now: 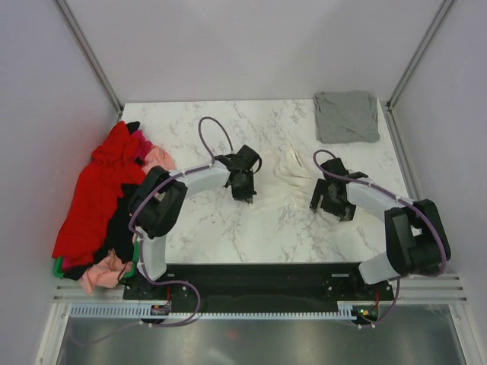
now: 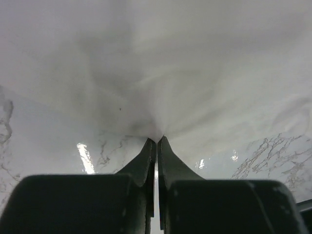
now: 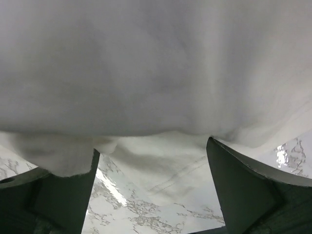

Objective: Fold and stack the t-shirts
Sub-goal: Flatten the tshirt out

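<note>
Top external view: a white t-shirt (image 1: 288, 169) lies bunched near the middle of the marble table (image 1: 221, 236), between the two arms. The left gripper (image 1: 245, 195) points down at the shirt's left edge, and the right gripper (image 1: 329, 208) is down at its near right edge. A grey t-shirt (image 1: 347, 116) lies folded flat in the far right corner, well apart from both arms. Along the left edge of the table sits a loose heap of t-shirts (image 1: 103, 201) — mostly red, with black, pink, magenta and a bit of green showing at its near end.

In the left wrist view the left gripper (image 2: 156, 142) has its jaws pressed together, and the white t-shirt (image 2: 156, 63) gathers into creases that run right into the tips — the cloth is pinched there. Marble shows below the cloth on either side.

In the right wrist view the right gripper (image 3: 151, 161) has its jaws spread wide. The white t-shirt (image 3: 156, 68) fills the upper part of the view and droops over the tip of the left-hand finger, while the right-hand finger (image 3: 243, 190) sits bare just below the cloth's edge. Nothing is clamped between them.
</note>
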Action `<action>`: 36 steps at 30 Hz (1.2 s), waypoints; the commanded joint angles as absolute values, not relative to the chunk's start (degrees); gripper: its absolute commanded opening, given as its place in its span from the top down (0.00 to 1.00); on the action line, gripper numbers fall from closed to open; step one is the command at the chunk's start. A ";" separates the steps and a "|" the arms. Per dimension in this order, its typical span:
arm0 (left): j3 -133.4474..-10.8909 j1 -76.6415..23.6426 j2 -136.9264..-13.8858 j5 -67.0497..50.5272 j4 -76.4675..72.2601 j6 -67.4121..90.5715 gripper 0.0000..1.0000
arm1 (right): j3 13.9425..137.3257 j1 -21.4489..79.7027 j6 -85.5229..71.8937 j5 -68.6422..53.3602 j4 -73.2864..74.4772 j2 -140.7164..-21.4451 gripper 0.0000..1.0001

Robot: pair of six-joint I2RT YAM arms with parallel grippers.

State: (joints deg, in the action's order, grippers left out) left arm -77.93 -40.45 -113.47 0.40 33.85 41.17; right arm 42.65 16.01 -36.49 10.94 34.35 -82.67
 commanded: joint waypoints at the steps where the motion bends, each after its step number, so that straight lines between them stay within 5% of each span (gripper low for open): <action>1: -68.77 -34.64 -109.53 0.26 27.77 45.43 0.98 | 50.17 13.01 -33.32 13.44 30.85 -89.46 0.02; 10: -51.78 -25.22 -79.64 2.47 30.06 48.86 0.98 | 74.08 14.32 -22.41 15.03 35.42 -101.25 0.02; 19: -48.95 -25.49 -80.42 -2.20 29.27 50.36 0.98 | 58.46 17.67 -28.74 3.70 26.38 -84.99 0.02; 36: -48.34 -25.40 -79.10 -1.76 29.53 47.73 0.98 | 59.15 6.86 -30.24 2.03 17.94 -100.28 0.15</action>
